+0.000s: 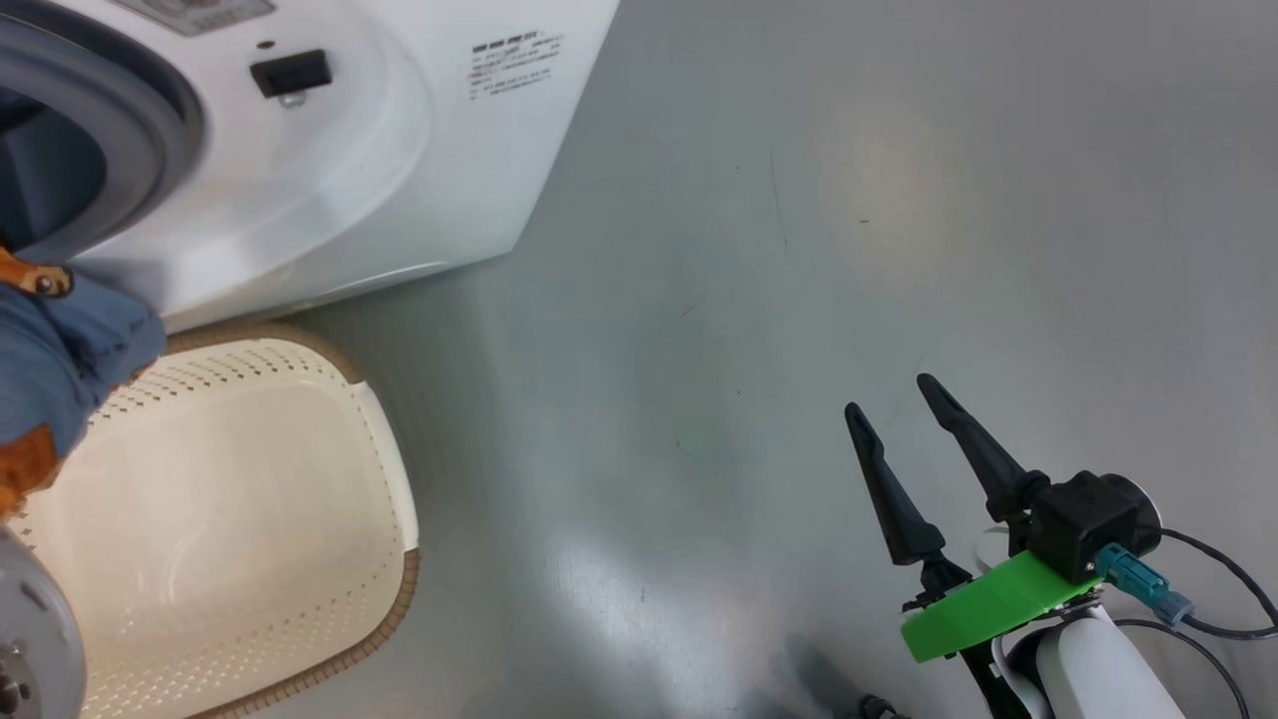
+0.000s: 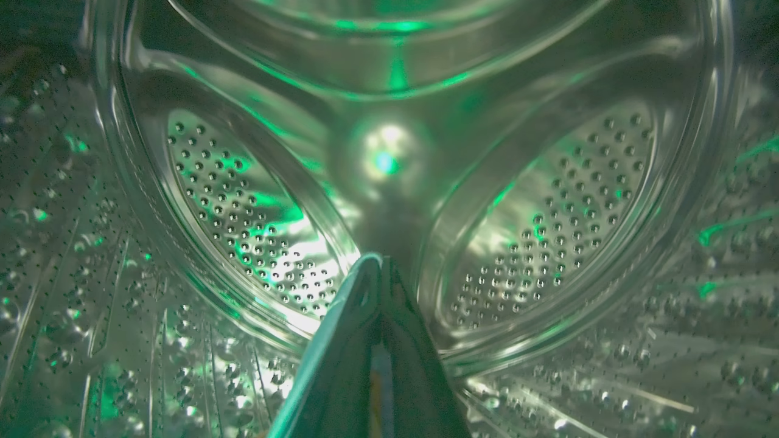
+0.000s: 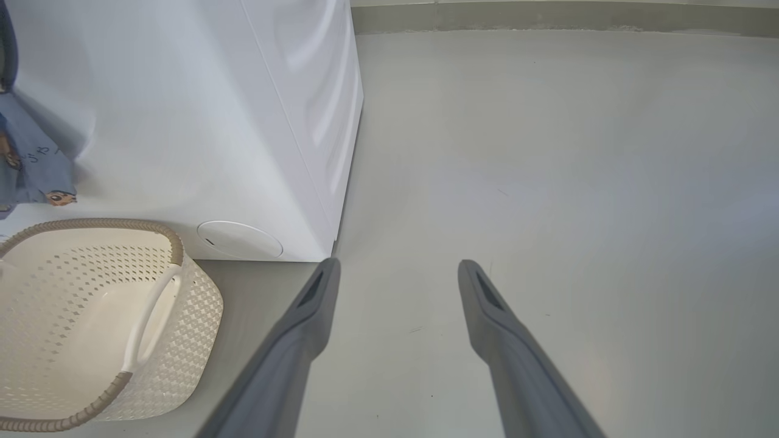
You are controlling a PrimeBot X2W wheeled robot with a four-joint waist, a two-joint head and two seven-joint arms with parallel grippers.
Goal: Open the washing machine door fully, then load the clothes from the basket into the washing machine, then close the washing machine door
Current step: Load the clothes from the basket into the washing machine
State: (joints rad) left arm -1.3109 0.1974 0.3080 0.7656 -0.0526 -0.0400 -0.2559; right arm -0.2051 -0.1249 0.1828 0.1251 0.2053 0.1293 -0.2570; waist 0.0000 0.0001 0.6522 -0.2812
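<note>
The washing machine (image 1: pixel 349 150) stands at the upper left with its grey gasket (image 1: pixel 140 110) bare; the washing machine door is out of view. My left gripper (image 2: pixel 380 263) is deep inside the steel drum (image 2: pixel 548 213), shut, with a sliver of blue and orange cloth between its fingers. The clothes (image 1: pixel 60 359), blue with orange bears, trail from the opening down over the basket (image 1: pixel 384 469); they also hang at the machine's front (image 3: pixel 30 164). No cloth shows in the cream basket (image 3: pixel 201 304). My right gripper (image 1: pixel 891 395) hovers open over the floor, holding nothing (image 3: pixel 398 266).
Grey floor (image 1: pixel 799 250) spreads to the right of the machine and basket. A wall base (image 3: pixel 548 15) runs along the far side. The machine's round white filter cover (image 3: pixel 240 238) sits low beside the basket.
</note>
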